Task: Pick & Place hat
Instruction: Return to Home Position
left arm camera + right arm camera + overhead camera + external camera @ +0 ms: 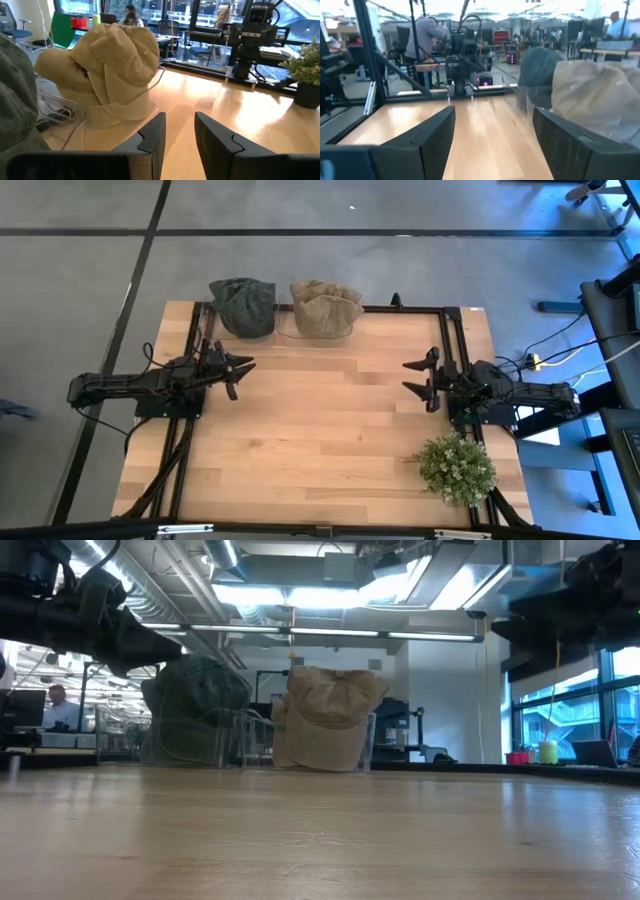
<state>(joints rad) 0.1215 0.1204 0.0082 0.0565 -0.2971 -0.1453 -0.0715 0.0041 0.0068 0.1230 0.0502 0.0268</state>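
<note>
Two hats sit at the table's far edge, each on a clear stand: a dark green hat (pixel 243 305) on the left and a tan hat (pixel 325 306) beside it on its right. In the low view the green hat (pixel 196 708) and the tan hat (pixel 328 716) stand side by side. My left gripper (pixel 240 370) hovers at the table's left side, pointing level toward the right, its fingers (pixel 152 137) a small gap apart and holding nothing. My right gripper (pixel 420 380) hovers at the right side, pointing left, open wide and empty.
A potted green plant (pixel 456 468) stands at the near right corner, just in front of the right arm's base. A black frame rail (pixel 400 308) runs along the table's far edge behind the hats. Bare wood (pixel 320 420) lies between the two grippers.
</note>
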